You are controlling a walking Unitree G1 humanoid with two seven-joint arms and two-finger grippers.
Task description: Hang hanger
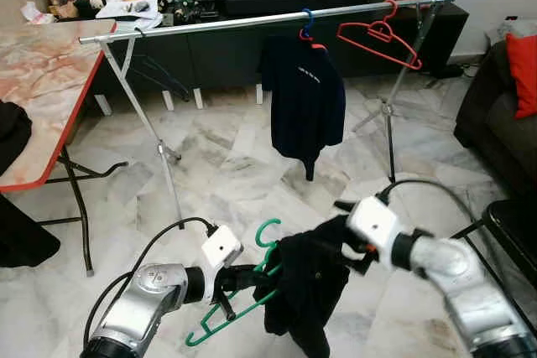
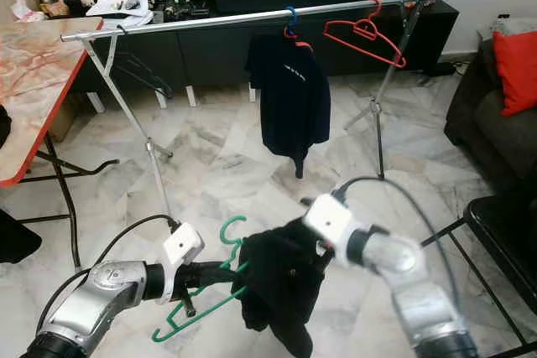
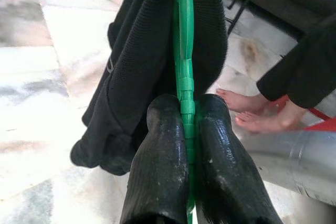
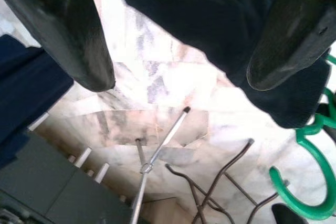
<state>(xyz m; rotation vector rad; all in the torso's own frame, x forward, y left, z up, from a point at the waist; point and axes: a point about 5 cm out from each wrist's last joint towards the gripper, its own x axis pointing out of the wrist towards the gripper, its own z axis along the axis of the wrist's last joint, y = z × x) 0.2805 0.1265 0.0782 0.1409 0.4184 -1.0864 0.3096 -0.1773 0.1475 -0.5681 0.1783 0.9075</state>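
Marble floor (image 1: pixel 226 173), living room. Near: left gripper (image 3: pixel 185 145) clamped on the green hanger (image 1: pixel 239 295), which is low, tilted, hook (image 1: pixel 267 232) uppermost, with a black garment (image 1: pixel 306 287) draped over it. Right gripper (image 4: pixel 178 40), fingers apart, just above the garment. Far: rail (image 1: pixel 252 21), well above and beyond, running left to right.

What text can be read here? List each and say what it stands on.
None can be read.
Dark shirt on the rail: a small pale chest print, too small to read.
Black garment on the green hanger: a tiny pale mark, blurred.
Items on the TV cabinet: labels too small.
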